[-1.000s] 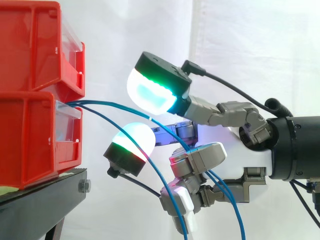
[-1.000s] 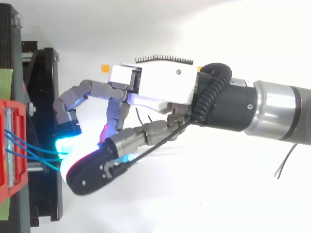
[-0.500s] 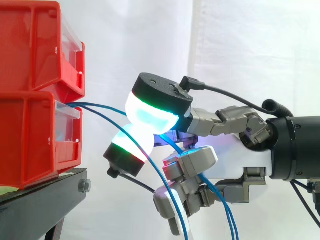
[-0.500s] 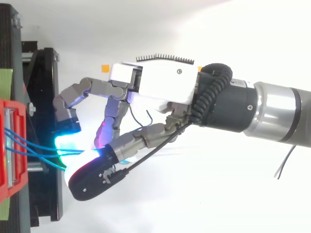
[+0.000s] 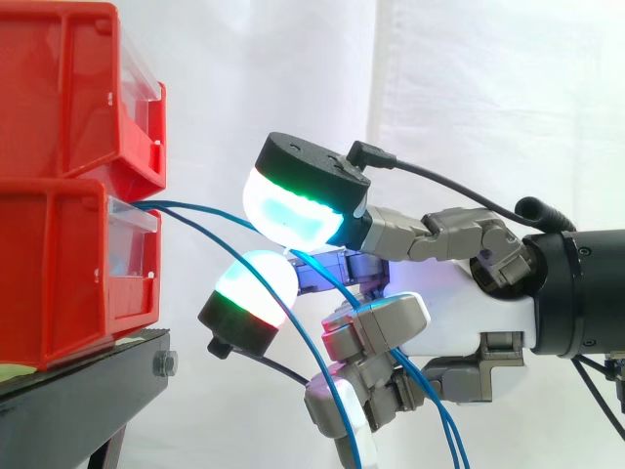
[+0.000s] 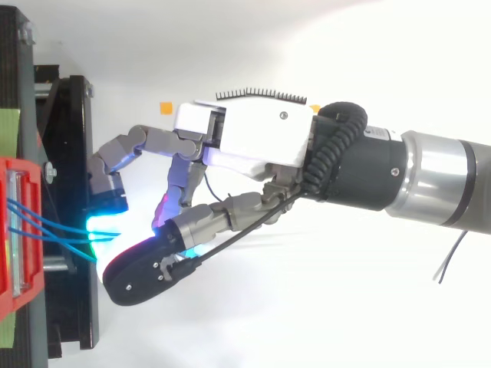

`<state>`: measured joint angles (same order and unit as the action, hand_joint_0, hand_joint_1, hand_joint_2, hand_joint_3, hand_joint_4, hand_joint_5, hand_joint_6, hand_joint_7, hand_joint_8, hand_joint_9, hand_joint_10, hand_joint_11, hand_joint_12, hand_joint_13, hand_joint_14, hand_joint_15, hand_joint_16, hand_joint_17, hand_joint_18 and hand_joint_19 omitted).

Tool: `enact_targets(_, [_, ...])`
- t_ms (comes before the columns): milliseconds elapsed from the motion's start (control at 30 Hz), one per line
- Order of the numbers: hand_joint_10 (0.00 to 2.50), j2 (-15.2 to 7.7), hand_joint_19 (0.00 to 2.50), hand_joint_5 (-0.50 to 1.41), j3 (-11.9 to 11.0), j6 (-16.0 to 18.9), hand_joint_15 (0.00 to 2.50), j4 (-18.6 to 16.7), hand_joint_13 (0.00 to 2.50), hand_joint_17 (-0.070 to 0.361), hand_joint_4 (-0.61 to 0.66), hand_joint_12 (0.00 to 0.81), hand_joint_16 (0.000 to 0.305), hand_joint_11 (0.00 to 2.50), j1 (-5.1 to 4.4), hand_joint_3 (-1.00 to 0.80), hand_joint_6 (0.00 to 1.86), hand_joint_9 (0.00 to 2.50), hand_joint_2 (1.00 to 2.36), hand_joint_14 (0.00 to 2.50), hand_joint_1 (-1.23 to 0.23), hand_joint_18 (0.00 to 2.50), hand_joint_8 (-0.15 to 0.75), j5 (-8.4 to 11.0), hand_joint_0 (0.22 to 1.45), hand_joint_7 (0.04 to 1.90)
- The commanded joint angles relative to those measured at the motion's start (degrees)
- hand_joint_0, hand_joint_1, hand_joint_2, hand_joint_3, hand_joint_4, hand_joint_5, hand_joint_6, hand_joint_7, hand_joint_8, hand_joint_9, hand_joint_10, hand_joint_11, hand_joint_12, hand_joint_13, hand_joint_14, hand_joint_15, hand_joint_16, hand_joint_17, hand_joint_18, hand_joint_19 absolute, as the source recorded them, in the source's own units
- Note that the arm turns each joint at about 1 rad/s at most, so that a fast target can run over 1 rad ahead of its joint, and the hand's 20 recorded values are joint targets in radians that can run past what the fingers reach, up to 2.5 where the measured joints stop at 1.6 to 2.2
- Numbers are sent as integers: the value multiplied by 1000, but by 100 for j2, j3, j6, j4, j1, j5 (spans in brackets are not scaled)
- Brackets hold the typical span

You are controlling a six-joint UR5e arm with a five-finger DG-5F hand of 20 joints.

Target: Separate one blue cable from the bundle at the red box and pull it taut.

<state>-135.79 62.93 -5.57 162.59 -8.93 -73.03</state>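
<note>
White curtain [image 5: 488, 98] formed the backdrop. At the left, an upper red bin [image 5: 68, 88] sat on a lower red bin [image 5: 59, 274], both carried on a black stand [image 5: 88, 381] with a bolt [image 5: 164, 364] at its near corner. A clear label holder [image 5: 132, 244] fronted the lower bin, and the cables left the bin at the holder's top edge.

The hand [image 5: 459, 322] reached in from the right on a dark wrist [image 5: 586, 293], well clear of the bin fronts. Its fingers were curled. Two glowing pads [image 5: 293, 205] were drawn narrowly together, and one blue cable [image 5: 195, 206] ran between them, against the underside of the upper pad. This cable crossed the open gap from the lower bin almost level with only a slight curve, then dipped behind the fingers.

The other blue cables [image 5: 317, 363] sagged away below it. They passed the lower pad [image 5: 252, 288] and ran down across the curled lower fingers toward the bottom edge of the side view. That pad and those fingers lay behind them.

From above, the cables fanned out of the lower bin, crossed the stand's edge and converged on the cyan glow at the fingertips. The black back of one pad [image 6: 146, 272] covered the point of contact. The silver arm section [image 6: 445, 180] lay at the right. A small orange marker [image 6: 165, 108] lay on the white floor just beyond the hand, and a strip of green tape [image 6: 9, 123] sat at the left edge above the bin.
</note>
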Motion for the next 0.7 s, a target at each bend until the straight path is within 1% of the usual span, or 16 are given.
enact_targets(0, [29, 0, 702, -135, 0, 12, 703, 27, 1261, 106, 65, 393, 47, 1494, -3, -500, 814, 1512, 1000, 25, -572, 1092, 321, 8, 544, 1204])
enact_targets(33, [29, 0, 704, -135, 0, 12, 712, 27, 1259, 106, 62, 394, 47, 1499, -3, -500, 814, 1511, 1000, 25, -570, 1087, 316, 8, 552, 1199])
enact_targets(100, [30, 8, 720, -133, 0, 12, 716, 27, 1251, 101, 40, 388, 45, 1509, -12, -500, 809, 1514, 1000, 26, -562, 1070, 305, 16, 614, 1233])
enact_targets(233, [29, 0, 731, -134, 0, 12, 720, 27, 1253, 102, 54, 389, 45, 1525, -3, -500, 807, 1511, 1000, 26, -575, 1070, 308, 8, 618, 1237])
enact_targets(300, [29, 0, 716, -137, 0, 12, 708, 19, 1264, 110, 72, 406, 49, 1512, -12, -500, 806, 1514, 1000, 25, -549, 1104, 330, 8, 529, 1233])
enact_targets(467, [28, 0, 684, -137, 0, 12, 699, 19, 1288, 123, 84, 431, 54, 1481, -12, -500, 809, 1523, 1000, 24, -481, 1158, 354, 8, 471, 1202])
enact_targets(567, [26, 0, 683, -138, 0, 12, 688, 19, 1289, 124, 88, 433, 55, 1466, -3, -500, 808, 1526, 1000, 23, -432, 1165, 351, -1, 469, 1199])
enact_targets(633, [28, 0, 698, -139, 9, 12, 703, 19, 1278, 118, 82, 423, 52, 1479, -12, -500, 806, 1513, 1000, 23, -433, 1140, 330, -1, 498, 1204])
enact_targets(667, [29, 0, 717, -140, 0, 12, 703, 19, 1265, 113, 73, 414, 50, 1476, -3, -500, 803, 1504, 1000, 25, -445, 1115, 317, -1, 532, 1212])
